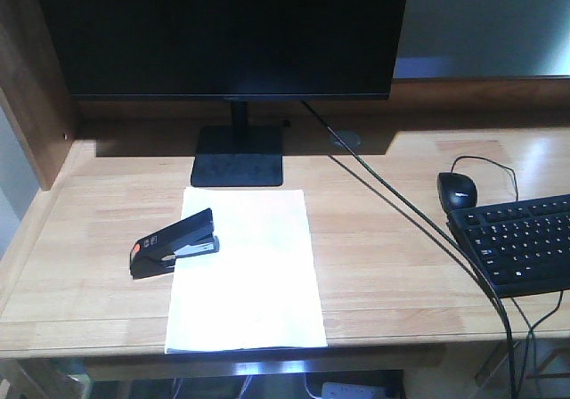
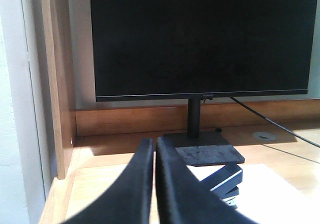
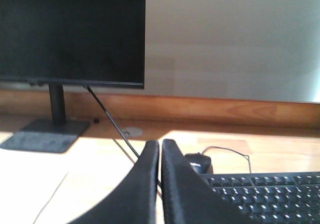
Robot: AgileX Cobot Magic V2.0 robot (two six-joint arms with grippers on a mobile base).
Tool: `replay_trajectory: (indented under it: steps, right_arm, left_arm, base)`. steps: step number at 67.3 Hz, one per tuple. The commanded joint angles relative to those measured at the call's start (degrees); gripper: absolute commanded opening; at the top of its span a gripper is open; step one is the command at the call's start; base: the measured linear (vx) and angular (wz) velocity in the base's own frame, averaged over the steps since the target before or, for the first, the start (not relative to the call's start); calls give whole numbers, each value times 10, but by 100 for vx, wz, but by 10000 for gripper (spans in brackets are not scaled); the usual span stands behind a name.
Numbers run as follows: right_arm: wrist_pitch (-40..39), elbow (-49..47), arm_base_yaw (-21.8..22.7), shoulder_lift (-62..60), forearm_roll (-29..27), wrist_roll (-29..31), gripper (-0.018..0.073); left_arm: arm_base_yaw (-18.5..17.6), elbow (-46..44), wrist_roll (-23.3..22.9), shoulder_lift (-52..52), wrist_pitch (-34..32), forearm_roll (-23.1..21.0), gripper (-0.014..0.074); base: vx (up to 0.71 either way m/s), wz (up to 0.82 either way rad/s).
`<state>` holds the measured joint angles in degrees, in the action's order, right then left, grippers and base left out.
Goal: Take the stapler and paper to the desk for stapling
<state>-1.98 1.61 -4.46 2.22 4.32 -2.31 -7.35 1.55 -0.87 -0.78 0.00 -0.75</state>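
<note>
The white paper [image 1: 248, 270] lies flat on the light-wood desk [image 1: 89, 265], in front of the monitor stand. The black stapler [image 1: 175, 244] with an orange-red rear rests on the sheet's left edge, its nose over the paper. In the left wrist view my left gripper [image 2: 154, 143] is shut with nothing between its fingers, held back from the stapler [image 2: 226, 180], which shows just to its right on the paper [image 2: 270, 191]. My right gripper [image 3: 160, 145] is shut and empty, over the desk [image 3: 100, 169] left of the keyboard. Neither gripper appears in the front view.
A black monitor [image 1: 223, 29] on a stand [image 1: 238, 156] fills the back. A black mouse [image 1: 457, 189] and keyboard [image 1: 521, 239] sit at the right, with cables [image 1: 401, 203] crossing the desk. A wooden side panel [image 1: 31, 87] bounds the left.
</note>
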Motion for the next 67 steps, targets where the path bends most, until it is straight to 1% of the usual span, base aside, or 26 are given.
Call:
replay_trajectory:
  steps: [1, 24, 35, 50, 67]
  right_arm:
    - [-50, 1, 4, 6, -2, -1, -9]
    - [-47, 2, 4, 5, -1, 6, -9]
    - [-34, 2, 4, -39, -1, 9, -9]
    - [-12, 2, 4, -36, -1, 8, -9]
    - [-8, 2, 4, -36, -1, 9, -9]
  left_arm:
    - [1, 16, -5, -8, -42, -6, -7]
    - [1, 16, -5, -8, -42, -6, -7]
    - [1, 16, -5, -8, -42, -6, -7]
    - [1, 16, -5, -8, -42, -6, -7]
    - [1, 16, -5, -8, -42, -6, -7]
  base:
    - [0, 0]
    - [0, 0]
    - [0, 0]
    - [0, 0]
    - [0, 0]
